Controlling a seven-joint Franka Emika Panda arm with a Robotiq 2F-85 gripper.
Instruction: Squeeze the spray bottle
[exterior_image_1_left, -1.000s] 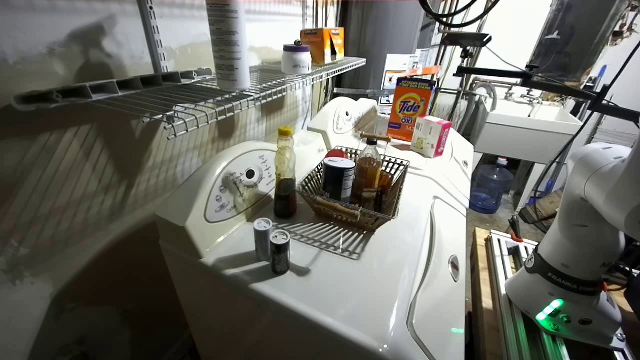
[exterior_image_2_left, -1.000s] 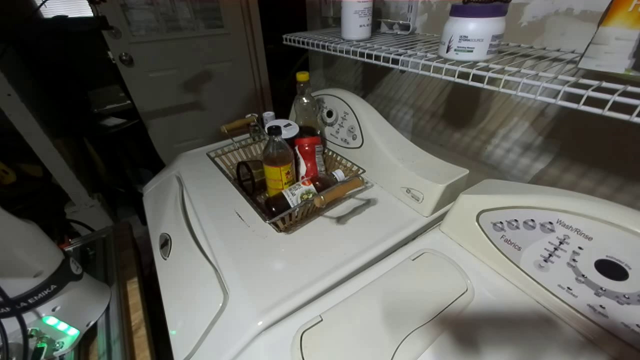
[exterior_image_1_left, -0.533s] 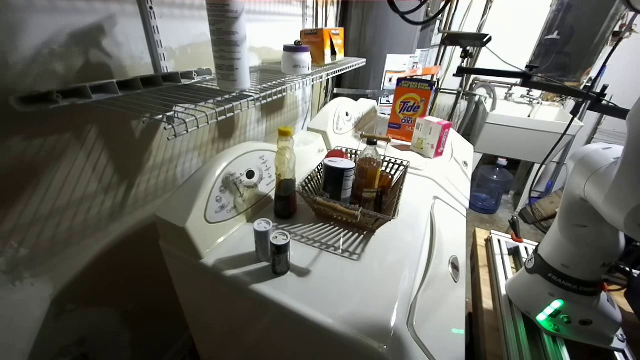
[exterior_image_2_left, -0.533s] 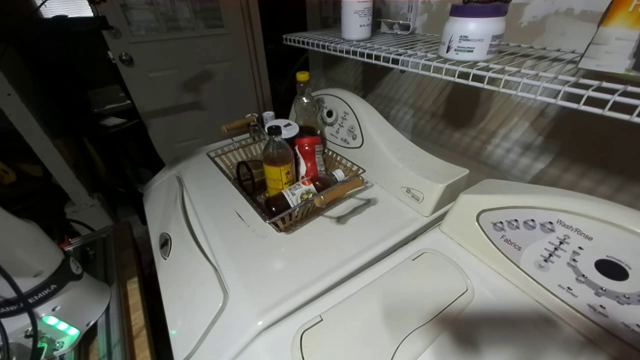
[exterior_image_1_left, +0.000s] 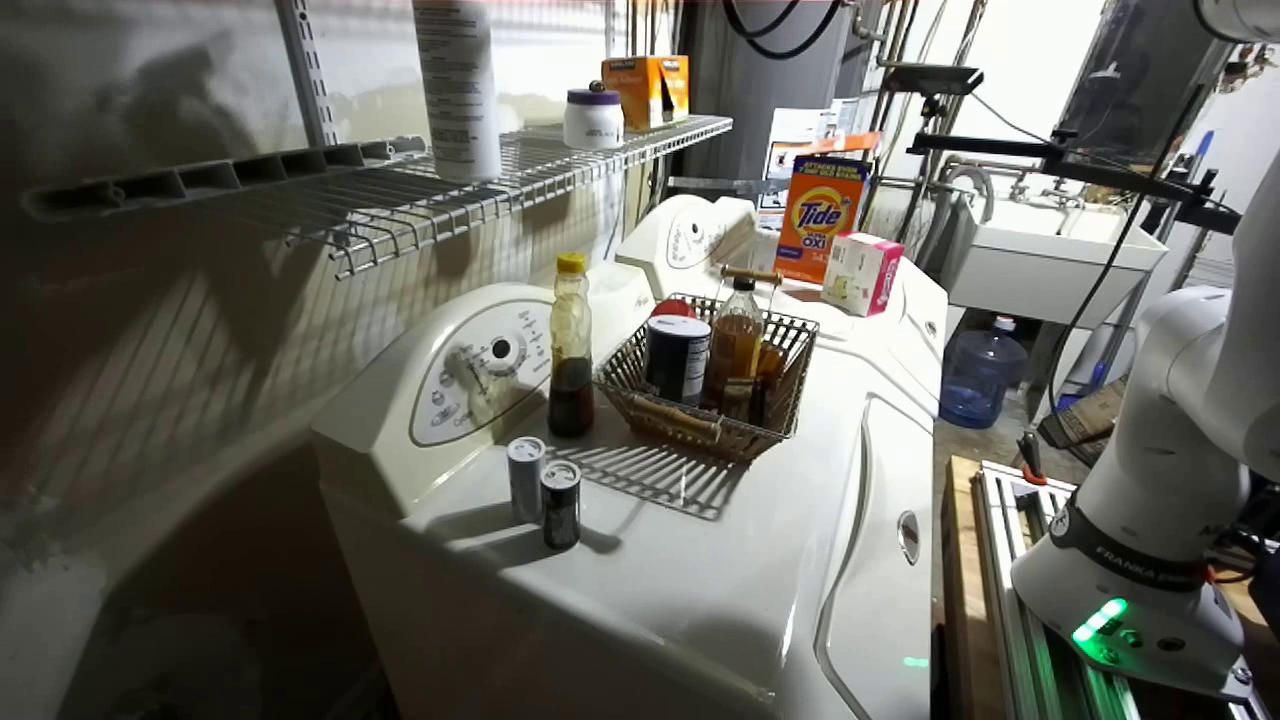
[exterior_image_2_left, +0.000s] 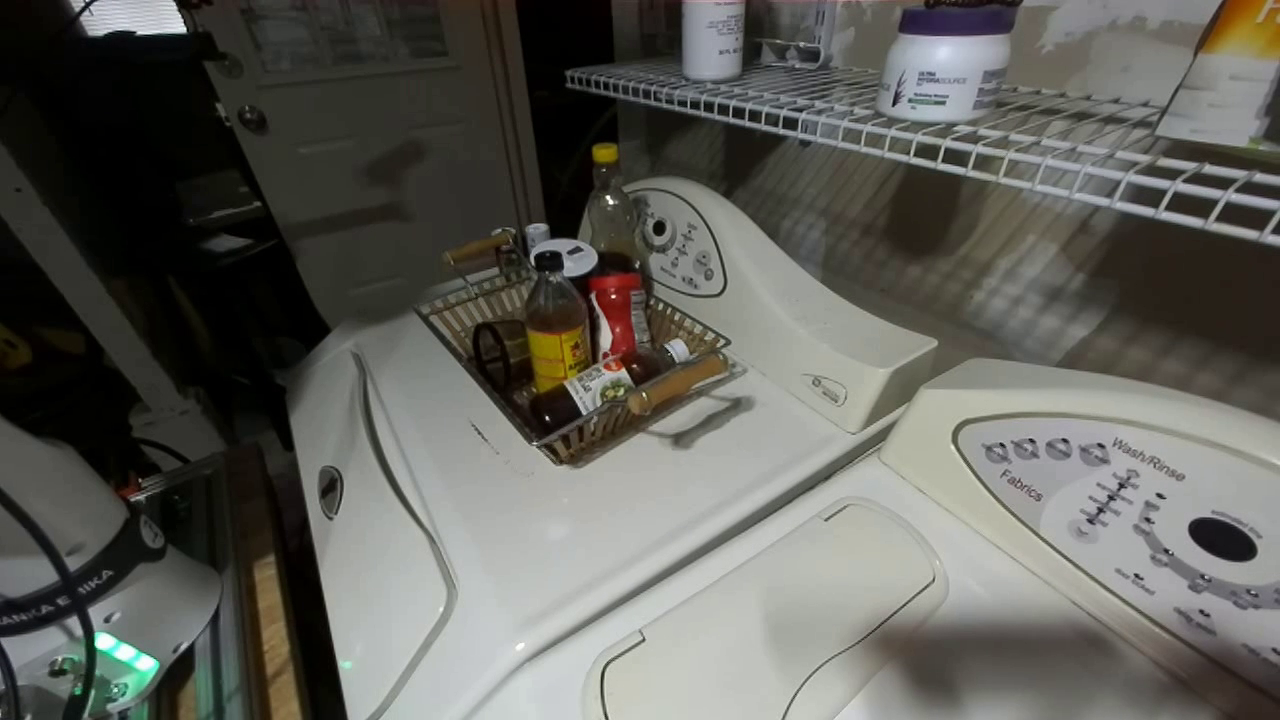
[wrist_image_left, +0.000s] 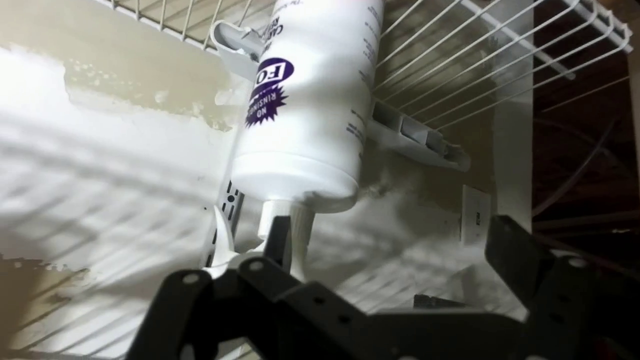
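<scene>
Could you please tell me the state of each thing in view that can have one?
End effector: open
Spray bottle: upright, not gripped
Yellow-capped bottle: upright, partly filled
Black-capped bottle: upright
White-capped bottle: tilted
Purple-lidded jar: closed
Washer lid: closed
Base light: lit green
Water jug: capped

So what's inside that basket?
A yellow-labelled bottle, a red container, a tilted bottle, a white-lidded tub and a round thing I can't identify. Anything beneath is hidden.
</scene>
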